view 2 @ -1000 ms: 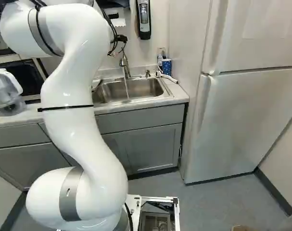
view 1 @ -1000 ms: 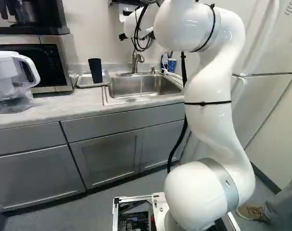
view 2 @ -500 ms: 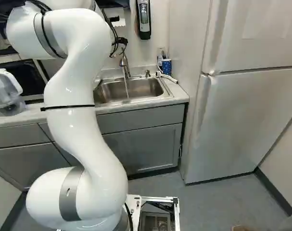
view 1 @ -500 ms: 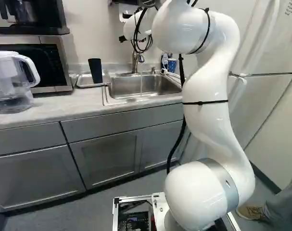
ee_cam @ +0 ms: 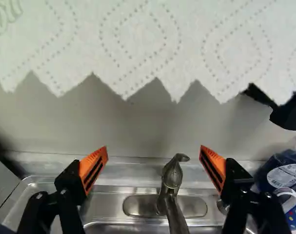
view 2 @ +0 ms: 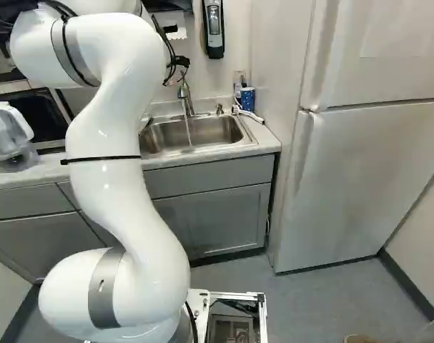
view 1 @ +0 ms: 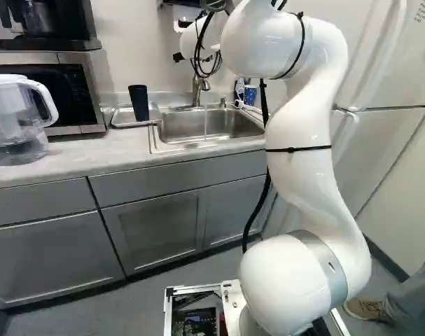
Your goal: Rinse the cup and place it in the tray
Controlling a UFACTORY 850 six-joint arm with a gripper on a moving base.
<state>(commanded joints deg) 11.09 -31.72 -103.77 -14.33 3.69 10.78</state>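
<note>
- Although the sink [view 1: 230, 127] and counter sit just as they did a second ago, the arm [view 1: 301, 140] has shifted a little against its lowest joint, then all but settled; the base has not moved.
- The dark cup [view 1: 138, 103] has not stirred from the tray [view 1: 121, 117], at nine o'clock of the sink, so I judge the placing done, if that is the cup meant; a spotted blue cup [view 2: 248, 98] stands at one o'clock of the basin.
- Water [view 2: 189, 133] runs on from the faucet [ee_cam: 171, 178], so shutting it off is probably next.
- The dark cup's mouth seems to point to twelve, its narrower foot to six; its long axis is near upright, leaning slightly toward eleven in the left base view.
- The gripper [ee_cam: 153, 148] holds nothing, its fingers wide apart, the faucet ahead between them.
</note>
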